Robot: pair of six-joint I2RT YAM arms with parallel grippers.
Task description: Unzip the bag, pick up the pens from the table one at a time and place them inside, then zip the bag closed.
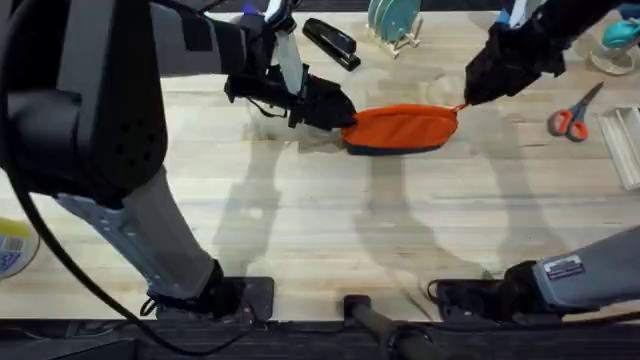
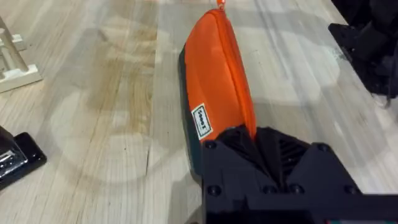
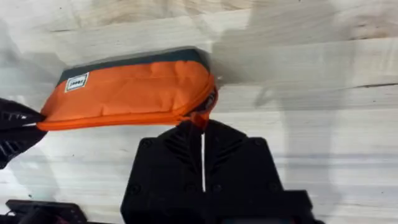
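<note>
Bag (image 1: 402, 129) lies on its side on the counter (image 1: 320, 220), toward the far edge and about midway between the two side edges, zipper line up and navy bottom edge facing me. My left gripper (image 1: 335, 108) has its jaws clamped on the bag's left end; in the left wrist view the orange fabric (image 2: 217, 81) runs straight out from between the black fingers (image 2: 239, 146), with a small white label just ahead of them. My right gripper (image 1: 468, 98) sits at the opposite end, jaws closed to a thin slit on the orange zipper tab (image 3: 200, 118) that sticks out from the bag's corner. Between the two grippers the bag spans end to end. A stapler (image 1: 331, 43) rests near the far edge, and scissors (image 1: 573, 116) lie toward the right edge.
</note>
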